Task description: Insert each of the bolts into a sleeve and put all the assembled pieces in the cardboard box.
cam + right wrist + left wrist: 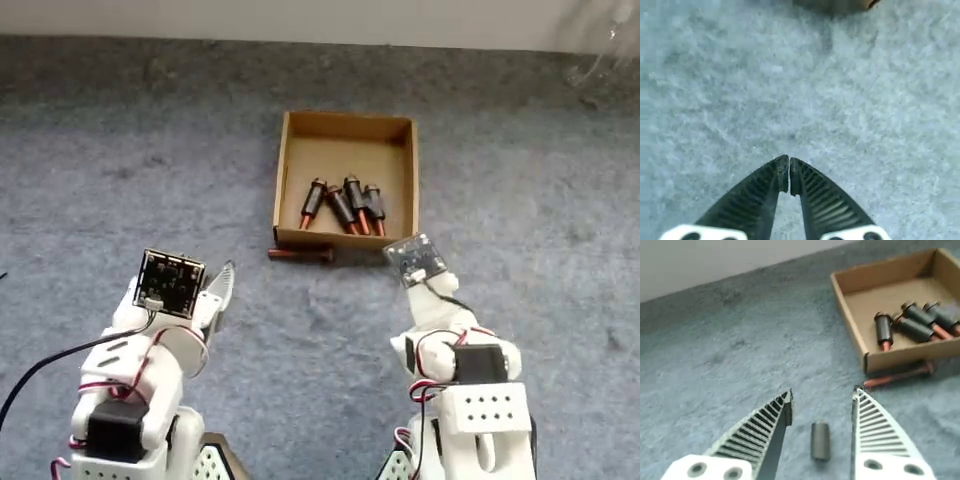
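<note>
- Bolts: one loose bolt (300,255) lies on the grey counter (100,180), just beside the outer wall of the cardboard box (281,180), on its 6 o'clock side.
- Four assembled pieces (343,205) lie inside the box, in its 6 o'clock half, so I judge that only one pair is left to join.
- One bare sleeve (820,440) lies on the counter below the two fingers of the left end effector (823,392) and touches neither of them.
- The left end effector is partly open and holds nothing. It is still well above the sleeve, seemingly on its way to close on it.
- The left arm stands at 7 o'clock in the high view. It is bent low over the counter and points toward 1 o'clock.
- The right end effector (789,167) has its fingers pressed together with nothing between them.
- The right arm stands at 5 o'clock and stretches toward 11 o'clock, up to the box's near corner. This is probably not a good place for taking the bolt.
</note>
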Tool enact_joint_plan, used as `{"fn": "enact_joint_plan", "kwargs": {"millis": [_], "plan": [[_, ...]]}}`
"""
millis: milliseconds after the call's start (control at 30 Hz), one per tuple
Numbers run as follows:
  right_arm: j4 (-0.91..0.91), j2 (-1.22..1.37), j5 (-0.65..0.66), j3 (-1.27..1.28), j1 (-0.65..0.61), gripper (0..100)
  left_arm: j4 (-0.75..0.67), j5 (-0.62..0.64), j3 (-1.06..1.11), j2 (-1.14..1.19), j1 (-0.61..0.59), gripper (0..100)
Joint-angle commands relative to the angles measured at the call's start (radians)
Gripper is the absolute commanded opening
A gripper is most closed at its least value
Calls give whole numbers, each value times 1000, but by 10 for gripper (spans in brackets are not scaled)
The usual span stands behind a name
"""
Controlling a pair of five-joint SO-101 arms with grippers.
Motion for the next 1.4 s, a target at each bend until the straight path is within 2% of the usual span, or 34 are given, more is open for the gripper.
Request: {"fn": "enact_joint_plan", "kwargs": {"millis": [0,100,267,367,433,567,800,933,1167,1367], "plan": [[-68,-15,9,58,35,7,103,-132,-51,13,-99,178],[-101,-12,9,150,38,7,137,-267,-53,13,-113,178],[-180,-12,8,222,42,7,132,-290,-73,113,-111,178],[-194,-12,-18,226,41,7,132,-331,-159,321,-110,178],[-208,-12,-60,228,42,7,135,-330,-266,478,-96,178],[-206,-12,-61,228,42,7,140,-287,-495,754,-33,178],[-208,-12,-61,257,44,7,133,-265,-753,1191,202,178],[-223,-12,-61,260,44,7,115,-301,-878,1438,309,178],[-226,-12,-61,262,44,7,37,-396,-1066,1804,332,178],[-228,-12,-61,262,44,7,-5,-428,-1196,1977,328,178]]}}
